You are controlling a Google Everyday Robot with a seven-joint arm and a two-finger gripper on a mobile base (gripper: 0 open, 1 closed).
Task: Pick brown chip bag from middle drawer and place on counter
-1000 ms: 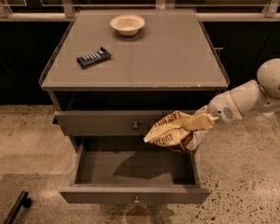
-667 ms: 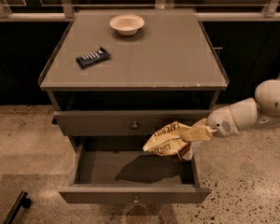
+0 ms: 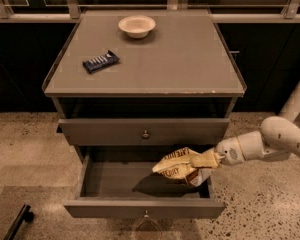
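The brown chip bag (image 3: 176, 168), crinkled yellow-tan foil with dark lettering, hangs over the right half of the open middle drawer (image 3: 115, 180), just above its grey floor. My gripper (image 3: 208, 160) reaches in from the right on a white arm and is shut on the bag's right end. The counter (image 3: 165, 59) is the flat grey-brown cabinet top above, well higher than the bag. The drawer above the open one (image 3: 110, 132) is nearly shut, and its round knob shows.
A small cream bowl (image 3: 136, 25) stands at the back of the counter. A dark-blue wrapped bar (image 3: 100, 61) lies at its left. A dark handle-like object (image 3: 17, 223) lies on the speckled floor at the lower left. Dark cabinets and railings line the back.
My gripper has moved down and a little left with the bag in it. The bag went from level with the upper drawer front to low over the open drawer.
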